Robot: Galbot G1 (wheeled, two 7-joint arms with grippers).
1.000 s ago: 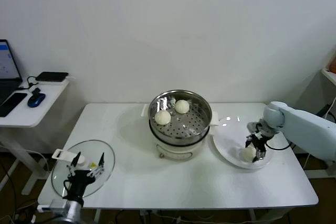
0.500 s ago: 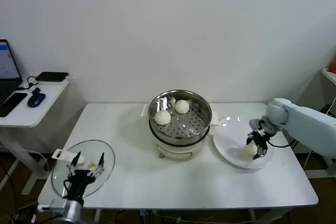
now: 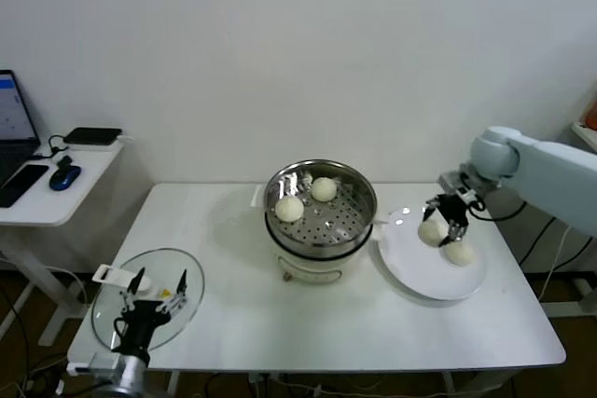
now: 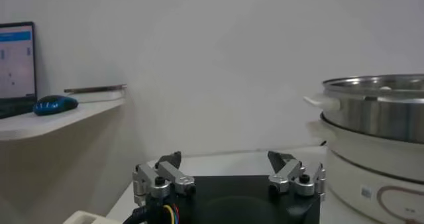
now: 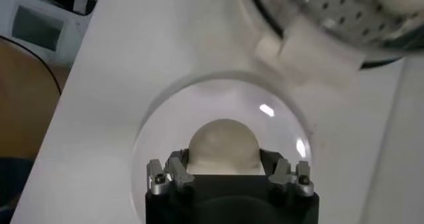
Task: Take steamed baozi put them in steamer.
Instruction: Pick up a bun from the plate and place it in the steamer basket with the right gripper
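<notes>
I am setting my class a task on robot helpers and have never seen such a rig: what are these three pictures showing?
A two-armed robot is moving buns. The wide picture comes from its head; the other two from cameras on its wrists. On the white table stands a steamer holding two baozi. Right of it is a white plate with one bun. The right gripper holds another bun, lifted above the plate. The left gripper waits, fingers open, by a glass lid.
</notes>
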